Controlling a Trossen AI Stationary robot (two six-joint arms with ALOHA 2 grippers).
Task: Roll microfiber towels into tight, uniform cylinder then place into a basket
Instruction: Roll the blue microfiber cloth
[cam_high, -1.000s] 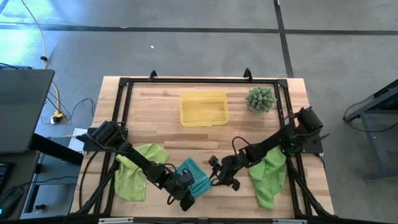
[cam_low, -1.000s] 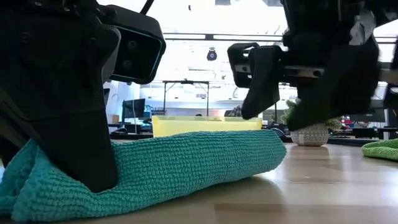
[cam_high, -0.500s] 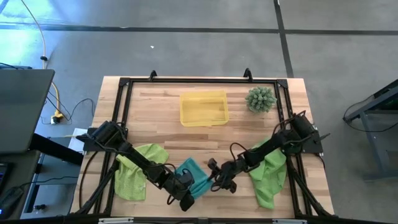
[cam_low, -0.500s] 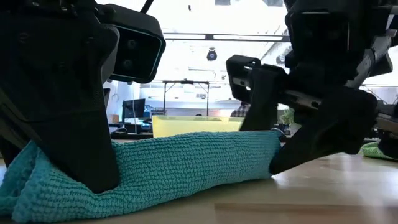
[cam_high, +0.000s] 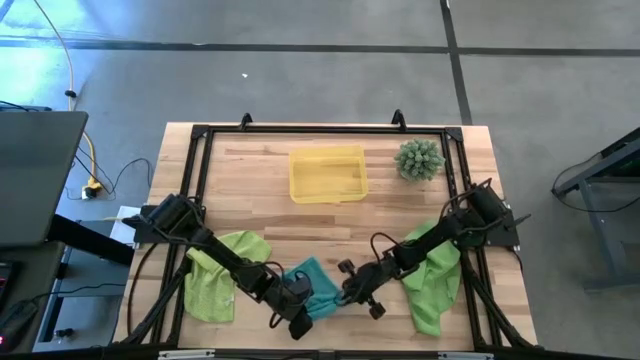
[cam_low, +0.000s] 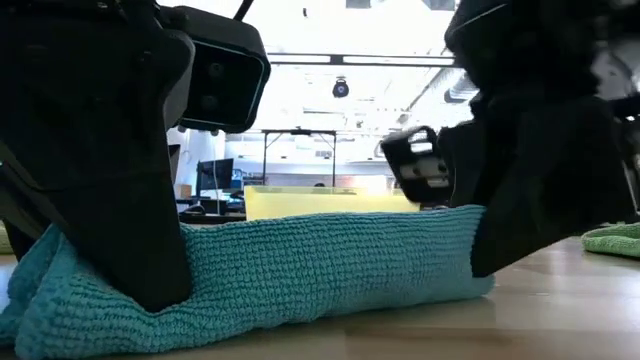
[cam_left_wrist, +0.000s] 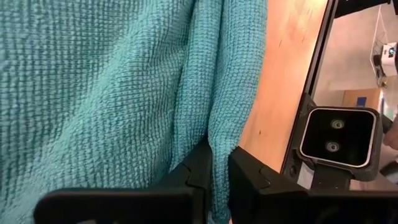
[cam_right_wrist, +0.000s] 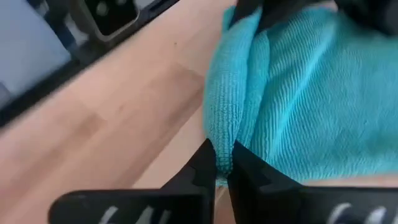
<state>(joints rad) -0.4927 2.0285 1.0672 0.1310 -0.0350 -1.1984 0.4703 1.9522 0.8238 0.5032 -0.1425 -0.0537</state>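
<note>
You see a teal towel (cam_low: 300, 262) of soft knitted-looking cloth, its surface a matt grid of fine loops. The two lime-green towels (cam_high: 225, 270) near the table's left and right edges show the same matt cloth. The table (cam_high: 400, 210) is pale wood in glued strips, smooth with a faint sheen. The basket (cam_high: 327, 174) near the far edge is translucent yellow plastic, smooth. The fingers (cam_left_wrist: 255, 183) are dark, matt, hard plastic or metal; you cannot tell which.

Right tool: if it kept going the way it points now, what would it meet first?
The right tool is shut on one end of the teal towel. Pushing on would likely bunch that towel toward the left tool gripping the other end.
</note>
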